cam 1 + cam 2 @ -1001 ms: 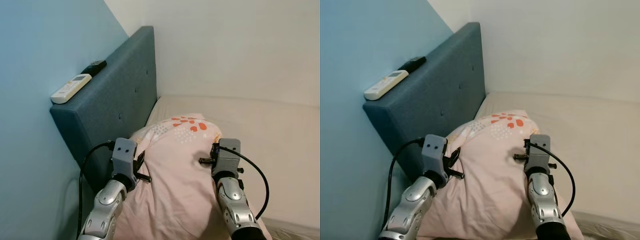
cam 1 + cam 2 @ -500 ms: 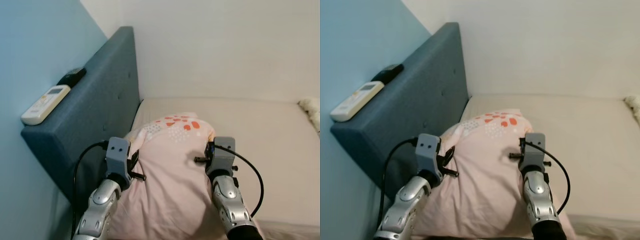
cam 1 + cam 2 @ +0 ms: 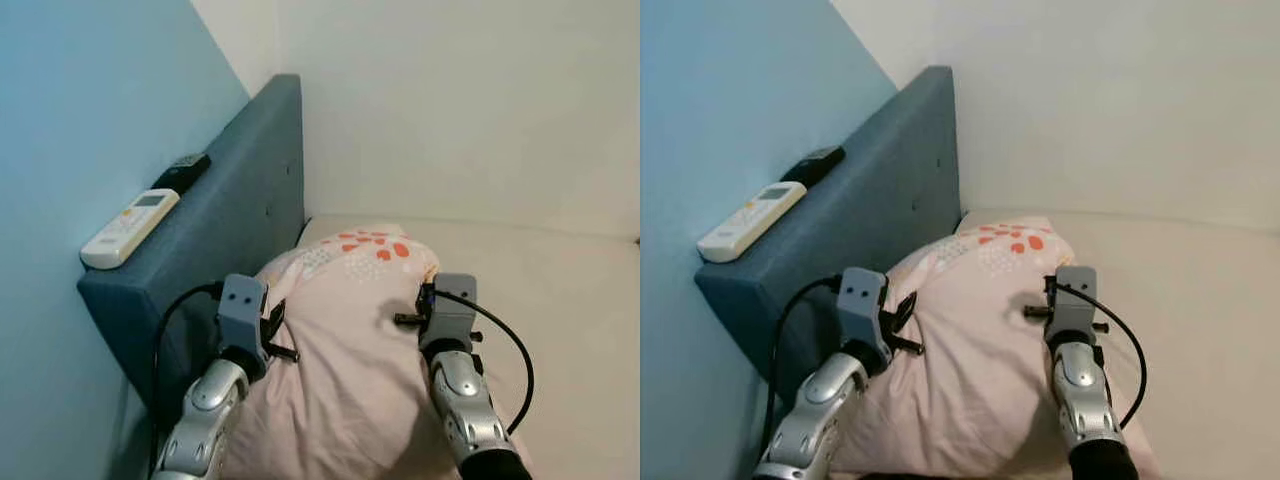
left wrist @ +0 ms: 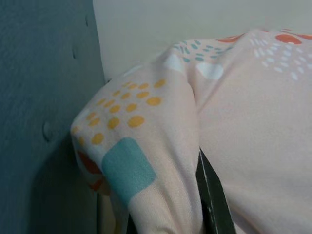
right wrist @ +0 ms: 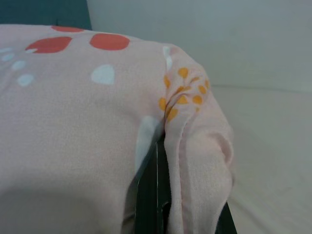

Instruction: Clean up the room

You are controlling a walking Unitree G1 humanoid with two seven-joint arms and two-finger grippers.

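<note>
Both pincers, left pincer and right pincer, clamp the pink pillow at opposite edges. Soft, light, probably floppy; edge folds hold best.

Two silver arms reached forward side by side, left gripper clamped on the pink pillow's left edge, right gripper pinching its right corner, cables looped from both wrists

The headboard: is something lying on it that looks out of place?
Yes. A white remote and a black remote lie on the narrow top edge of the blue headboard, an odd perch. Both grippers hold the pink pillow beside it.
</note>
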